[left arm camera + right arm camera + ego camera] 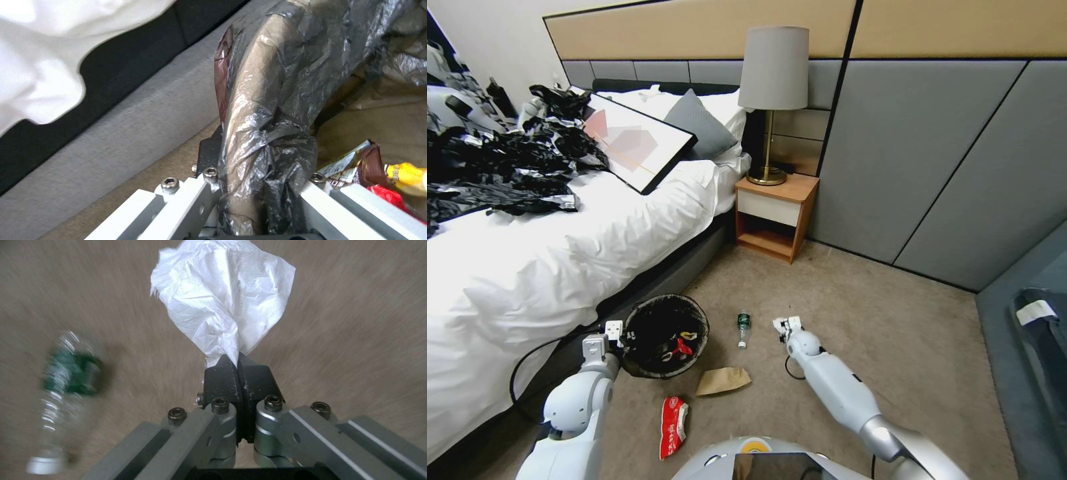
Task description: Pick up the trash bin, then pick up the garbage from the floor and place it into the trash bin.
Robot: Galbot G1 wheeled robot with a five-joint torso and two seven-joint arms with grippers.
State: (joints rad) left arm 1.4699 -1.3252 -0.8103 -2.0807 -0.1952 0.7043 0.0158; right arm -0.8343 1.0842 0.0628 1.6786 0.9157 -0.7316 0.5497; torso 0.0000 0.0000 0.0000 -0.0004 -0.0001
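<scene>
Nearest the head camera, a red-and-white wrapper [673, 427] lies flat on the carpet, below and behind both pincers. Next out, the left gripper [606, 335] is clamped on the bag-lined rim of the trash bin [664, 335], which sits against the bed base [647, 283]; red and yellow packets [391, 181] already lie inside, just beyond its fingers. A brown paper bag [724, 381] rests between the two arms. The right gripper [785, 326] has its black pads pressed together on a corner of a white paper scrap [225, 303], held clear of the carpet.

The pinch looks thin: a quick swing toward the bin could probably tear the scrap or let it slip. The left grip catches the bin's rim wall together with the liner over it.

A clear plastic bottle [743, 328] with a green label lies between the right pincer and the bin, directly under the likely path. Farther off stands a nightstand [775, 217] with a lamp [772, 100].
</scene>
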